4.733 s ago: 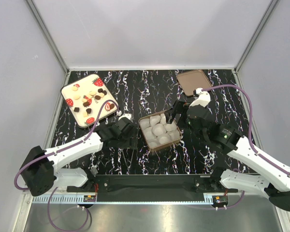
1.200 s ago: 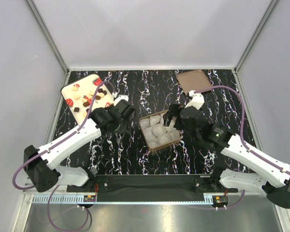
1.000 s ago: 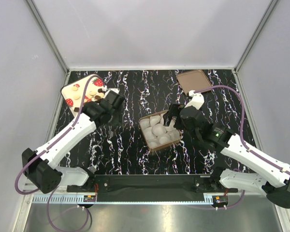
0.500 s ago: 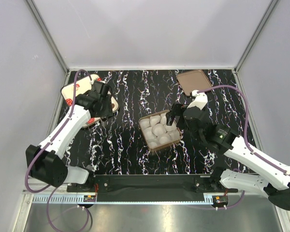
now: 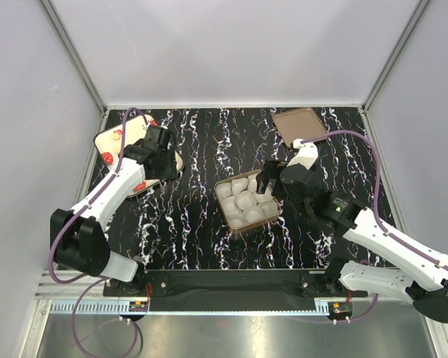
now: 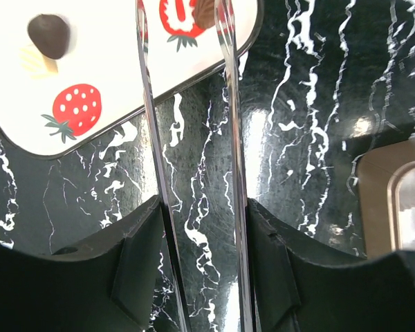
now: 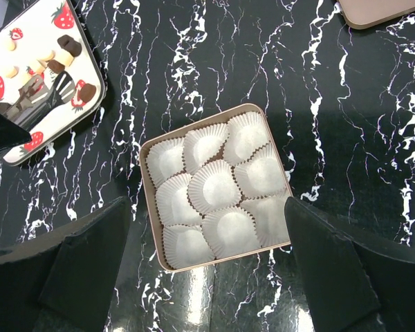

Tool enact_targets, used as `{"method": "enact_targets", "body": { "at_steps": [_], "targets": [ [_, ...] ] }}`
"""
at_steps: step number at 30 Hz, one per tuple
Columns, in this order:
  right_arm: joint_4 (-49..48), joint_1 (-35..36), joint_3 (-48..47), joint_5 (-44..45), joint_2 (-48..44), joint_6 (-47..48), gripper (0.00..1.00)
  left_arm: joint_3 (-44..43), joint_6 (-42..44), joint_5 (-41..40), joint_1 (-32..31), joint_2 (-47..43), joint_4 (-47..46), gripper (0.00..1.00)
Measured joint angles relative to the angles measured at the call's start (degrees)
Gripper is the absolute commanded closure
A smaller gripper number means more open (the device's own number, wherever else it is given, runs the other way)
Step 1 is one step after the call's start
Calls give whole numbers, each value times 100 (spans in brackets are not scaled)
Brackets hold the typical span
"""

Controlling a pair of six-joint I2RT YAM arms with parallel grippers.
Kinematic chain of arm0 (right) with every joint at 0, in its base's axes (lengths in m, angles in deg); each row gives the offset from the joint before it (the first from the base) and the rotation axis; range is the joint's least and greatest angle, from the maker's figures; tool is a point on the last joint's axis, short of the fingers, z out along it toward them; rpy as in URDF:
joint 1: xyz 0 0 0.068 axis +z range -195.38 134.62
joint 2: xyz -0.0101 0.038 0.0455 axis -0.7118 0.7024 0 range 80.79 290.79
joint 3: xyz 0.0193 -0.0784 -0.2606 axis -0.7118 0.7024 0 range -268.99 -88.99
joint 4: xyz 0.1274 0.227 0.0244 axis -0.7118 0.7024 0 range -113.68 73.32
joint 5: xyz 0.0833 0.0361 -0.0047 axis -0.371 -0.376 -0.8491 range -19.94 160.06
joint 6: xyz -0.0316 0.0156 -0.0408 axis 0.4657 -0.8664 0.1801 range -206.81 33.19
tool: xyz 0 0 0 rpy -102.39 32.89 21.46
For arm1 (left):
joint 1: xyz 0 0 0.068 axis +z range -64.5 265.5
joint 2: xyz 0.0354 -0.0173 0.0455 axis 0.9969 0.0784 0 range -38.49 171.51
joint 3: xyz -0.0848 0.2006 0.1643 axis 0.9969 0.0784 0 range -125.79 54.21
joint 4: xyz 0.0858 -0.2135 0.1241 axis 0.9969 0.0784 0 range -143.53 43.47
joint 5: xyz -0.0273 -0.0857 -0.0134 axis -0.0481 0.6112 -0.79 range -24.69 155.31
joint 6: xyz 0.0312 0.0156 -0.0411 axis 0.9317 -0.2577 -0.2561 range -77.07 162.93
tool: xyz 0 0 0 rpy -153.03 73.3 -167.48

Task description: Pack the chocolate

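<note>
1. Your left end effector (image 6: 182, 14) is out over the strawberry-print tray (image 6: 111, 62), at the far left of the counter (image 7: 346, 104).
2. Its two thin fingers (image 6: 152, 138) stand apart with a clear gap between them and are not clamped on anything you can see. The tips run off the top of the left wrist view.
3. One brown chocolate (image 6: 206, 8) lies in that gap at the very top of the view. It sits on a strawberry print, close to the right-hand blade. You cannot tell whether it touches the blade; the other blade is clear of it.
4. A dark chocolate (image 6: 50, 36) lies on the tray outside the fingers, off to the left in that view and well apart from them.
5. The right wrist view shows the rest of the tray, with cream chocolates (image 7: 12, 71) scattered among more dark pieces. Every chocolate you can see lies on the tray.
6. Your right end effector (image 7: 206, 200) is spread wide and grasps nothing. It hangs above the box (image 7: 225, 258), which is packed with white paper cups (image 7: 211, 183).
7. The box sits mid-counter, well apart from the tray. A brown lid (image 7: 377, 10) lies flat at the far right.
</note>
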Motion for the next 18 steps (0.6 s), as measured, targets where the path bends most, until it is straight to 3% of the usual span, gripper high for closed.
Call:
{"method": "enact_targets", "body": {
  "at_steps": [18],
  "targets": [
    [-55, 0, 20, 35, 24, 125, 0, 7, 190, 258, 90, 564, -201, 48]
  ]
}}
